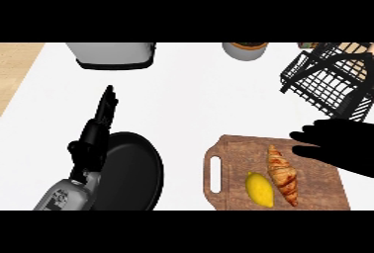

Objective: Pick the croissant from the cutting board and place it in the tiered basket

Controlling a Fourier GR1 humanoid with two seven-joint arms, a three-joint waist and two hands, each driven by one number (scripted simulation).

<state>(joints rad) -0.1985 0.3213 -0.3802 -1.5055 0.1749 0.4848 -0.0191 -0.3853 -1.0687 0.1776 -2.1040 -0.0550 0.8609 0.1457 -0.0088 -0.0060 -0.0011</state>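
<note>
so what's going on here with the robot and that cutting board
The robot's right hand hovers open over the cutting board, just right of the croissant, which lies there untouched beside a lemon. The black tiered basket waits at the counter's far right. The left hand rests open on the left, next to a black pan.

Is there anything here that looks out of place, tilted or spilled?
Nothing stands out. The croissant and lemon lie side by side on the cutting board, the pan sits flat, and the basket shows no spill.
</note>
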